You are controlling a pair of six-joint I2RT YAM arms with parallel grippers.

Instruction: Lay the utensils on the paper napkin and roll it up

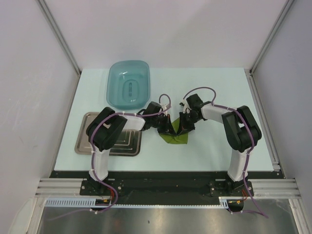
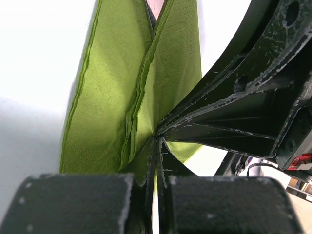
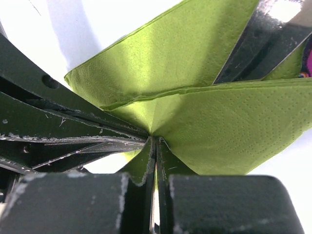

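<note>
White tabletop [image 1: 214, 92], pale walls all round. Mid-table, the paper napkin [image 1: 176, 138] is bunched into folds and pinched by the left gripper [image 2: 156, 146] and the right gripper [image 3: 155, 144], both clamped on it tip to tip. Of the utensils [image 3: 258, 41], none is seen. A teal basin [image 1: 127, 63] is parked behind, and a steel tray [image 1: 84, 134] is half hidden under the left arm.

The left pincer [image 2: 157, 148] is seen closed, its fingers pressed together on the near edge of a green napkin [image 2: 109, 97]. The napkin is folded into several layers and fans out ahead of the pincer over the white bench [image 2: 39, 73]. To the right, the right pincer [image 2: 168, 127] is set tip to tip against it, at the same fold.
</note>
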